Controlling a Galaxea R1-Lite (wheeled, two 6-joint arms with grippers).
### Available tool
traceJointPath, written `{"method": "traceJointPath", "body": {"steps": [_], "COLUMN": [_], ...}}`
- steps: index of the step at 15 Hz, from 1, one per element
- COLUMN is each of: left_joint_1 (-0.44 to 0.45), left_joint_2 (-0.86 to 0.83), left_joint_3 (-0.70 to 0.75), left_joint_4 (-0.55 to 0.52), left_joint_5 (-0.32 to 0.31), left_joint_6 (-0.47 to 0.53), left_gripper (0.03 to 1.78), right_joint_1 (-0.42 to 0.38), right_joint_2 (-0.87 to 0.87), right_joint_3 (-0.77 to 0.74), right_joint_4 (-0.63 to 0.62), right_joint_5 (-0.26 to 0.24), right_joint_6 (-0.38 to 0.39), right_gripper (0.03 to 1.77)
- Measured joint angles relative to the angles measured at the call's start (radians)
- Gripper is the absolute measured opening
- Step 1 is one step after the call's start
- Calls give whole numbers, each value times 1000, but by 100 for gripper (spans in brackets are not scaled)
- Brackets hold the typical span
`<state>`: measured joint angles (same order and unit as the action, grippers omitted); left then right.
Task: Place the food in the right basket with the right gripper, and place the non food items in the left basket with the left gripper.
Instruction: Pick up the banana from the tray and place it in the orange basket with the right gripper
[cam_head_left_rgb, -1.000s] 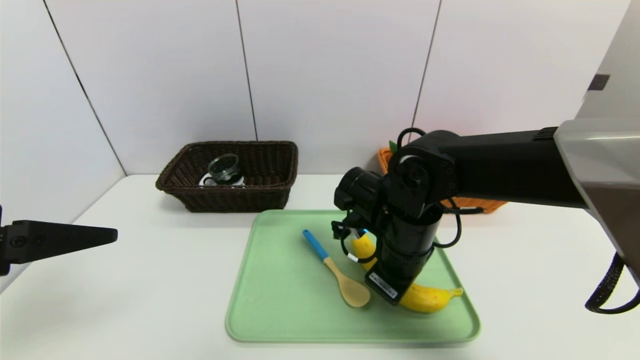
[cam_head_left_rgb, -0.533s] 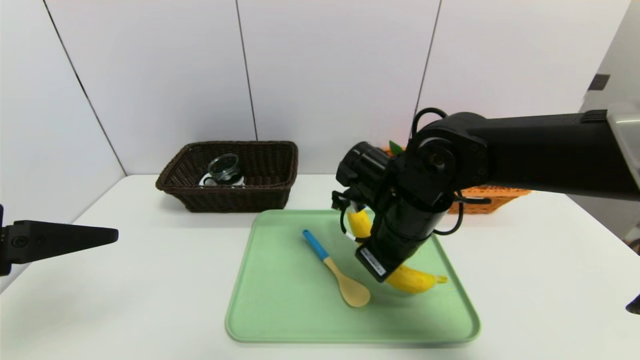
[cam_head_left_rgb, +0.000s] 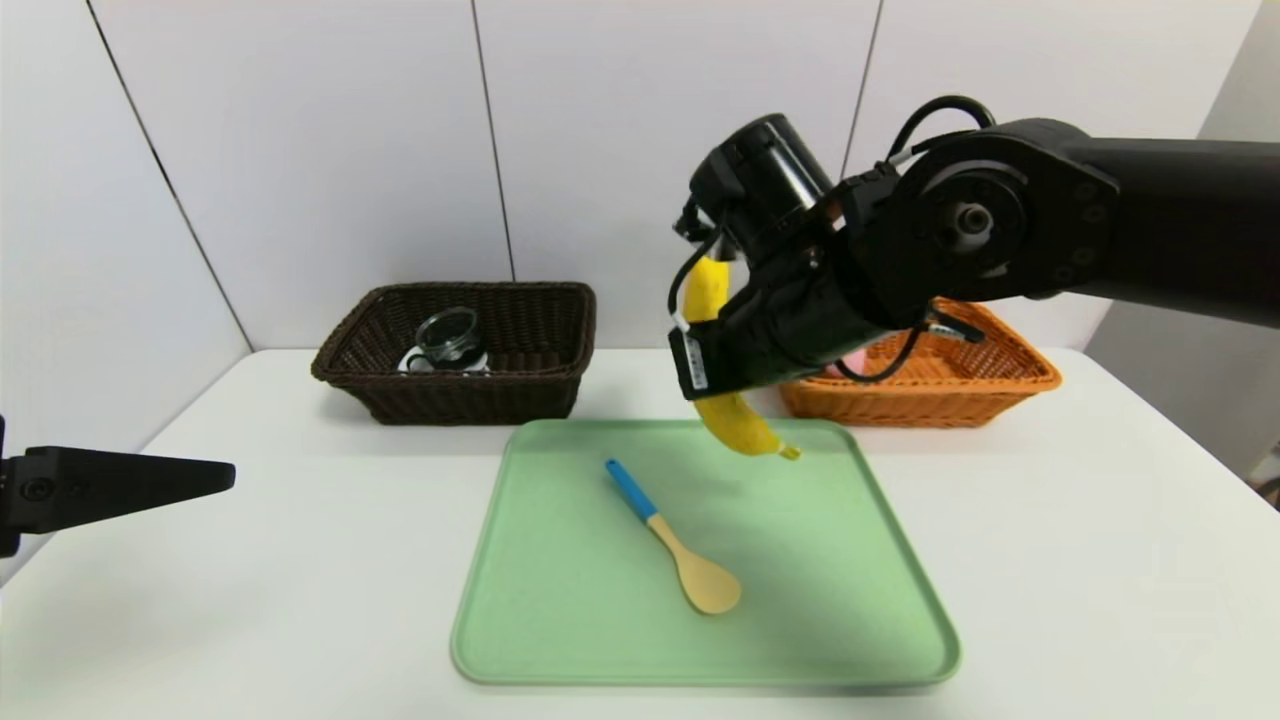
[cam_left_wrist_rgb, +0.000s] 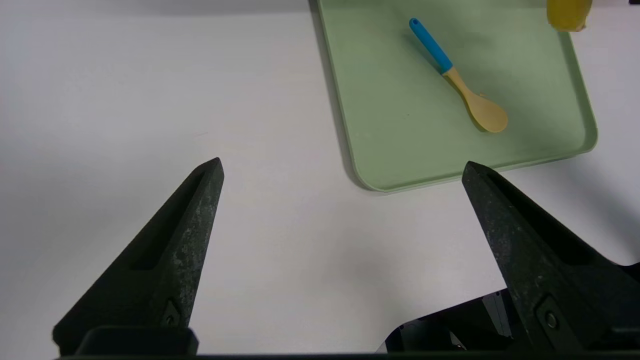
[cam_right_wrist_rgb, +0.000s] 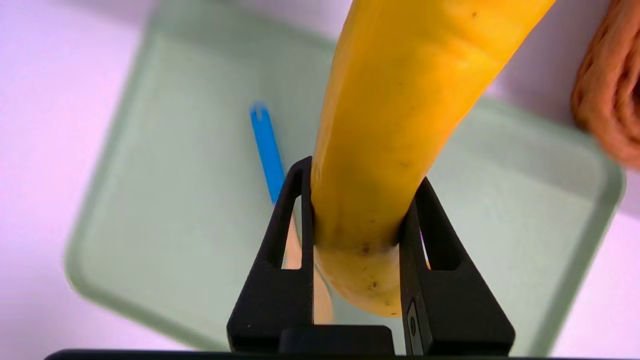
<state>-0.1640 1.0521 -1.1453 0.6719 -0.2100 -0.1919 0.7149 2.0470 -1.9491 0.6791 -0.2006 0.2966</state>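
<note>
- the right gripper is clamping the banana above the tray, near the orange basket
- the left gripper is hovering wide apart beside the tray, over bare white table
- panelled white wall is standing behind
- the spoon is lying below the banana

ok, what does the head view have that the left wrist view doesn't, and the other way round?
Head view only: the dark brown basket with the glass cup in it, the orange basket, and the right arm.

Left wrist view only: both open fingers of the left gripper; the head view shows just one.

Both: the spoon lying on the green tray, the white table, and part of the banana, held up by the right gripper.
</note>
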Motion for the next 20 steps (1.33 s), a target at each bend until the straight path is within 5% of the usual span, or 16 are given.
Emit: {"method": "traceJointPath", "body": {"steps": [3, 8, 10, 20], "left_joint_1": [0, -2, -2, -2], "left_joint_2": [-5, -13, -14, -42], "left_joint_3": [10, 33, 39, 85], "left_joint_4": [0, 3, 4, 8], "left_joint_5": [0, 1, 1, 4], "left_joint_6": [0, 3, 5, 8], "left_gripper": [169, 169, 169, 169], "right_joint_1": [-44, -219, -285, -641], "right_joint_2": [10, -1, -23, -107], "right_joint_3": [-7, -8, -7, -6], "right_joint_4": [-183, -205, -185, -147], "right_joint_5": [-123, -107, -46, 474], "right_joint_6": [132, 326, 410, 858], "right_gripper": [46, 46, 46, 46]}}
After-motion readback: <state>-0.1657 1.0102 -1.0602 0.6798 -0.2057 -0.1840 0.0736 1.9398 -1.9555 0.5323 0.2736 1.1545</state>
